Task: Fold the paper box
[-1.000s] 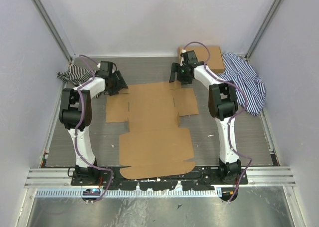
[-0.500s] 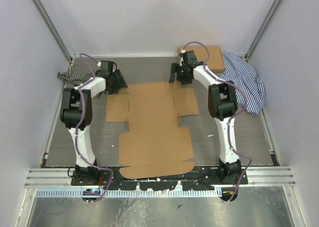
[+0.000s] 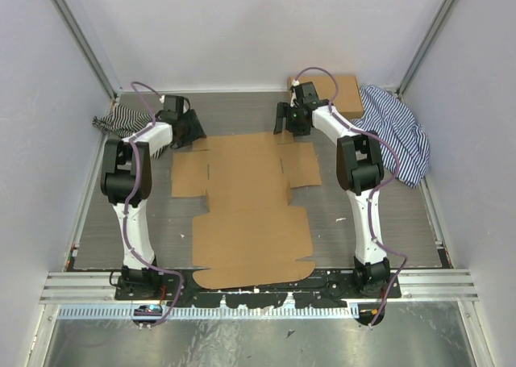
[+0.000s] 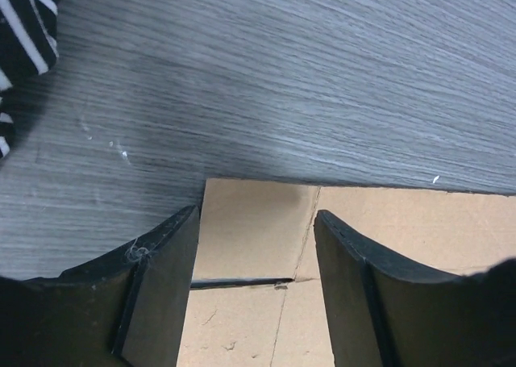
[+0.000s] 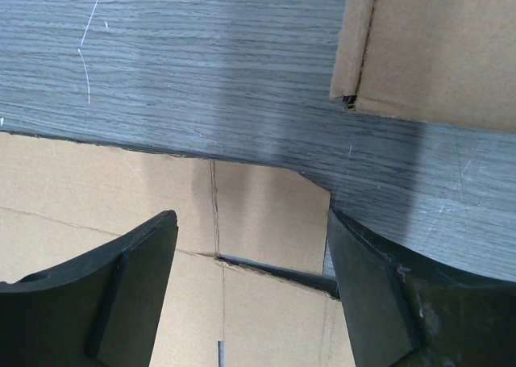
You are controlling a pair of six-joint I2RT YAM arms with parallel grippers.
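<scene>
The paper box (image 3: 246,206) lies flat and unfolded on the grey table, a brown die-cut sheet with side flaps. My left gripper (image 3: 192,128) is open at the sheet's far left corner. In the left wrist view its fingers (image 4: 161,286) straddle a small corner flap (image 4: 254,226) with a slit. My right gripper (image 3: 290,123) is open at the far right corner. In the right wrist view its fingers (image 5: 379,278) straddle the small corner flap (image 5: 266,214) there. Neither gripper holds anything.
Another flat brown cardboard box (image 3: 343,93) lies at the back right, its corner in the right wrist view (image 5: 435,44). A blue striped cloth (image 3: 399,133) lies at the right, a black striped cloth (image 3: 121,119) at the back left. Grey walls enclose the table.
My left gripper has moved a little farther back along the sheet's far left corner. The right gripper and the sheet have barely moved.
</scene>
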